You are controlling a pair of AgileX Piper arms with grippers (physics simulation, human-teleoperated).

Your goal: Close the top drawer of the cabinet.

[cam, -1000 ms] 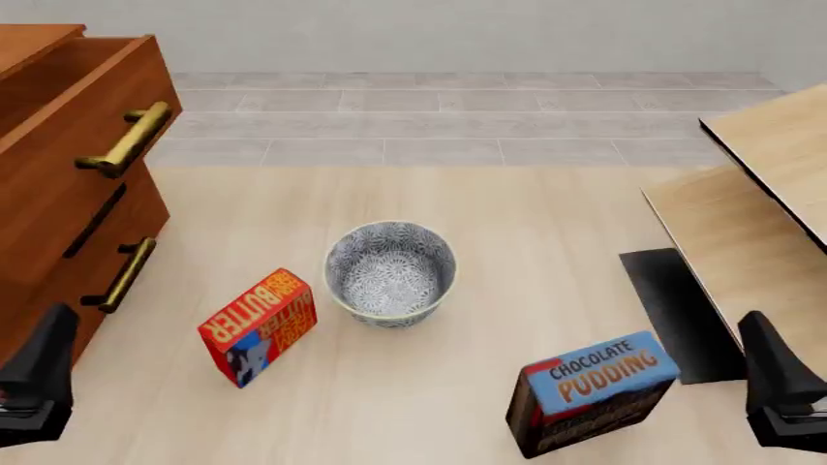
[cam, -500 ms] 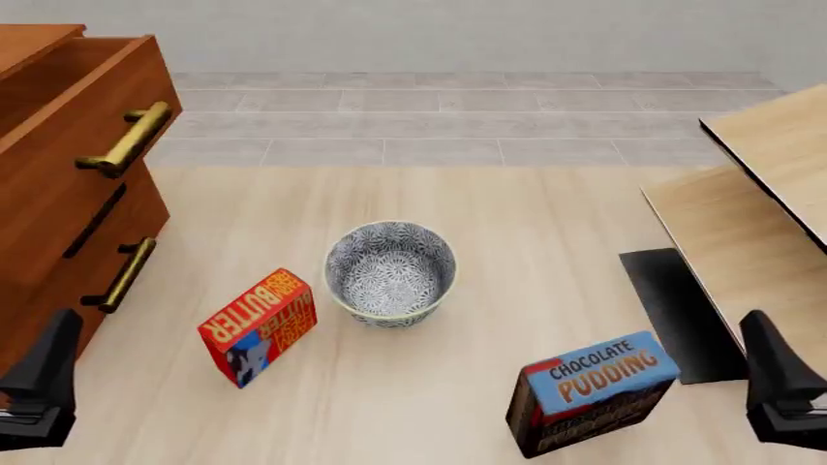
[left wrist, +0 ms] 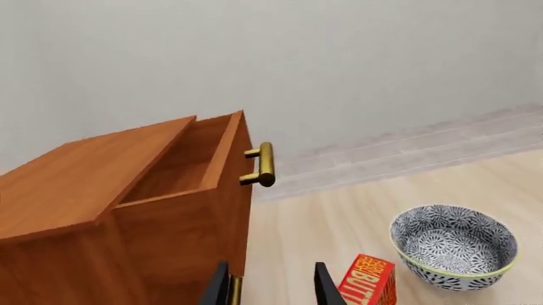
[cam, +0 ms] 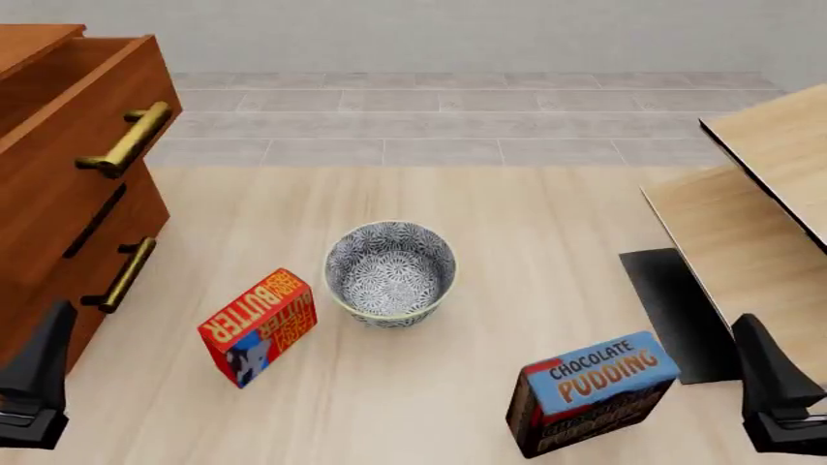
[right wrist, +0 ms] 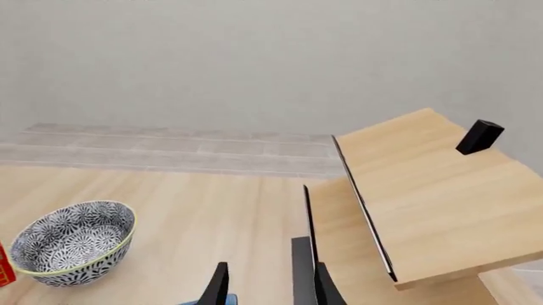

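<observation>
The left claw [cam: 37,387], jaws apart and empty, has drifted slightly lower. The top drawer [cam: 80,136] stands open, up and ahead of it on the cabinet [cam: 58,262]. Approach barely begun; right claw [cam: 776,397] apart, idle.

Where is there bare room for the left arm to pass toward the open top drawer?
Bare floor lies between the cabinet and the butter box, up to the top drawer. Also bare beyond the bowl. Crowded: butter box and bowl sit close together.
</observation>
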